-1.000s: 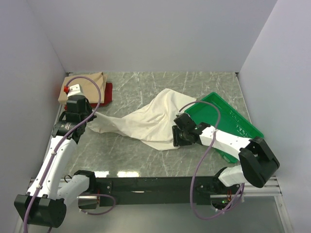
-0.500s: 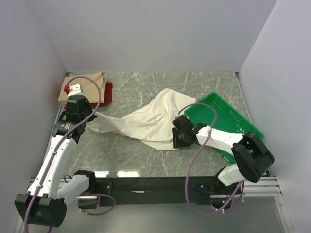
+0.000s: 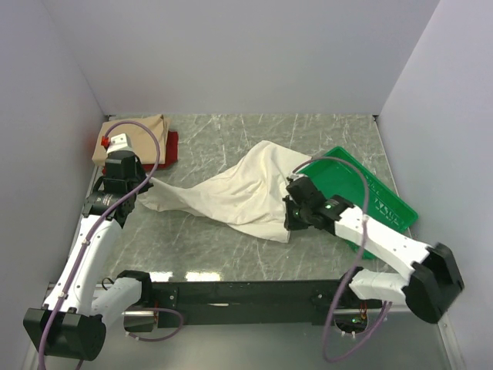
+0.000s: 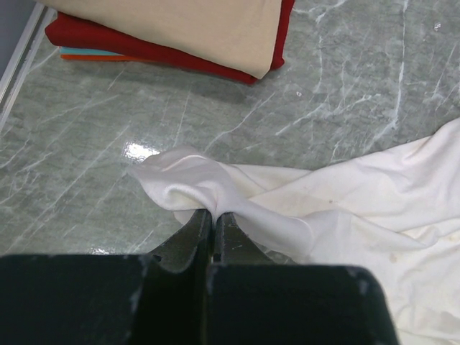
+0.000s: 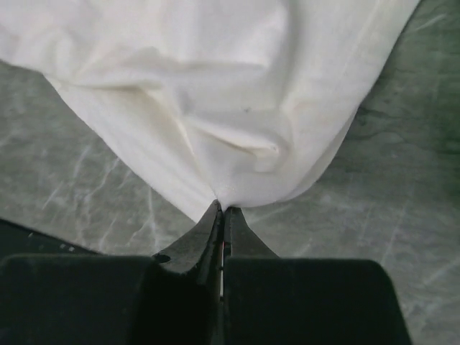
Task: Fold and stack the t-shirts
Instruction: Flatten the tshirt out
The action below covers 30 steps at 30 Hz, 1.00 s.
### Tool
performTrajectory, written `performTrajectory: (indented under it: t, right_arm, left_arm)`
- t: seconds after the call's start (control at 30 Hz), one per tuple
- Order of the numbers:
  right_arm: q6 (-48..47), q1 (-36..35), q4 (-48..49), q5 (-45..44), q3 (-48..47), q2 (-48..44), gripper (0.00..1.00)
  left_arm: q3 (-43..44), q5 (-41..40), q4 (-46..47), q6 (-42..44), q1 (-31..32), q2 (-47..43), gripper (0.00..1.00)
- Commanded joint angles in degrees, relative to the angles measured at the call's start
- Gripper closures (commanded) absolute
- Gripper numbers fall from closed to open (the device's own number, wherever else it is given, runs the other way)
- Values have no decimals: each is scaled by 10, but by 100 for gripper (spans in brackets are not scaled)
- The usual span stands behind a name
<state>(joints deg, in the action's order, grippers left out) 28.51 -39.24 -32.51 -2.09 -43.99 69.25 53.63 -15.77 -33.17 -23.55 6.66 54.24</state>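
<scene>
Now cream t-shirt (image 3: 239, 193) edges pinched in left tool (image 4: 213, 215), right tool (image 5: 221, 210).

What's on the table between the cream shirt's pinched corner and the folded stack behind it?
Nothing. Bare marble tabletop separates the cream shirt from the folded stack. The left wrist view shows it most clearly.

Crumpled cream t-shirt (image 3: 239, 196) on marble table (image 3: 216, 146), green tray (image 3: 389, 202) at right.
</scene>
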Motion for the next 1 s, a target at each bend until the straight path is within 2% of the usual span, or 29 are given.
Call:
performTrajectory:
  t: [0.0, 0.07, 0.17, 0.27, 0.3, 0.4, 0.47, 0.57, 0.77, 0.97]
  right_arm:
    - [-35, -2, -100, -3, -58, -72, 100]
    - [-50, -2, -145, -4, -74, -103, 100]
    - [-67, 6, -144, 8, -92, -125, 95]
    - [-61, 27, -110, -28, -95, -93, 76]
    - [-58, 36, -99, -34, -94, -78, 60]
    - [-40, 62, -62, -61, -92, -19, 44]
    - [-21, 59, -58, -79, -83, 4, 43]
    - [-11, 49, -43, -53, -45, -12, 42]
    - [23, 27, -3, 67, 41, -77, 48]
    - [87, -63, 21, 70, 63, -98, 49]
  left_arm:
    - [3, -15, 24, 7, -5, -10, 99]
    - [3, -25, 22, 5, -7, -13, 99]
    - [3, -31, 22, 6, -12, -20, 99]
    - [2, -29, 22, 4, -16, -23, 99]
    - [1, -27, 23, 6, -17, -23, 99]
    - [2, -16, 25, 5, -17, -20, 99]
    - [1, -8, 25, 7, -18, -18, 99]
    - [2, -1, 25, 8, -18, -14, 99]
    - [0, 5, 26, 8, -19, -12, 99]
    - [-1, 11, 25, 8, -19, -7, 99]
